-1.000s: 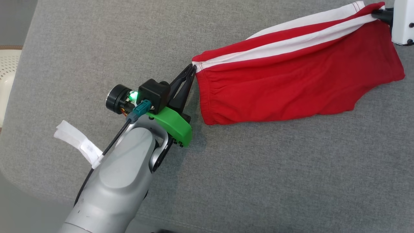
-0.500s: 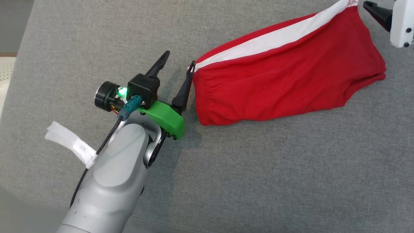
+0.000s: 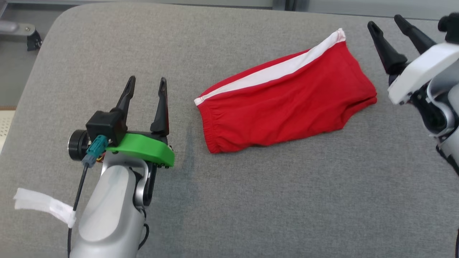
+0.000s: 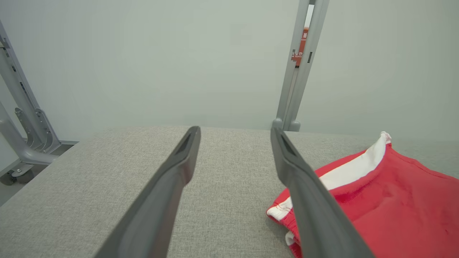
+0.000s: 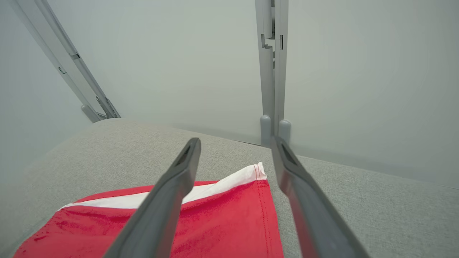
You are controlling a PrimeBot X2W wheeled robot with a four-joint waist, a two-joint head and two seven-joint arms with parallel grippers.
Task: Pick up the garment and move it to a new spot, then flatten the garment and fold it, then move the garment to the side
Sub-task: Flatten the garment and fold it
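The garment [image 3: 283, 100] is a pair of red shorts with a white side stripe, folded and lying flat on the grey padded table [image 3: 251, 200]. My left gripper [image 3: 147, 80] stands open to the left of the waistband, a short gap away, with nothing between its fingers. At the upper right my right gripper [image 3: 384, 23] is open too, clear of the leg hem. In the left wrist view the garment [image 4: 387, 193] lies at the lower right, beside the open gripper [image 4: 235, 132]. In the right wrist view the garment [image 5: 222, 222] lies below the open gripper [image 5: 235, 141].
The table's far edge runs along the top of the head view, with grey metal frame posts [image 4: 301, 64] and a pale wall behind it. A white tape tag [image 3: 43, 206] hangs from my left arm's cable. A pale perforated object [image 3: 3, 129] sits off the table's left edge.
Both grippers opened and let go of the garment, which dropped flat onto the table. Both arms have drawn back from its ends. The head camera has also shifted.
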